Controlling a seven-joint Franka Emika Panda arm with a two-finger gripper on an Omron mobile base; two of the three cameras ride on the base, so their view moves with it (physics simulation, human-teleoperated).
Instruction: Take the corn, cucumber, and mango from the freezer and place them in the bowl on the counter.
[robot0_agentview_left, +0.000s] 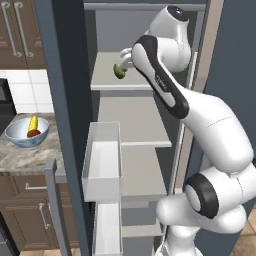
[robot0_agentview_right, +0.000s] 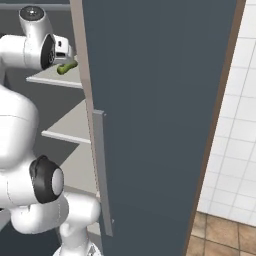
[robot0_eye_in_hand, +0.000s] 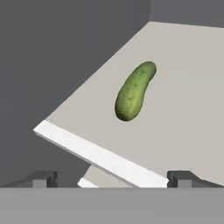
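Observation:
The dark green cucumber (robot0_eye_in_hand: 134, 90) lies alone on the freezer's (robot0_agentview_left: 135, 125) pale upper shelf, also seen as the cucumber (robot0_agentview_left: 120, 71) and cucumber (robot0_agentview_right: 66, 67) from the base. My gripper (robot0_eye_in_hand: 111, 177) hovers just in front of that shelf's edge, open, with nothing between its fingertips (robot0_eye_in_hand: 43, 178). Left of the freezer, the pale blue bowl (robot0_agentview_left: 20, 140) stands on the marbled counter (robot0_agentview_left: 25, 157). The yellow corn (robot0_agentview_left: 33, 122) and the red-orange mango (robot0_agentview_left: 34, 133) lie inside it.
A bin is on the open freezer door left of the shelves, with another beneath it. A closed door (robot0_agentview_right: 155, 100) stands close on the arm's right. Brown cabinets (robot0_agentview_left: 20, 30) hang above the counter, and a tiled wall (robot0_agentview_right: 240, 125) lies past the door.

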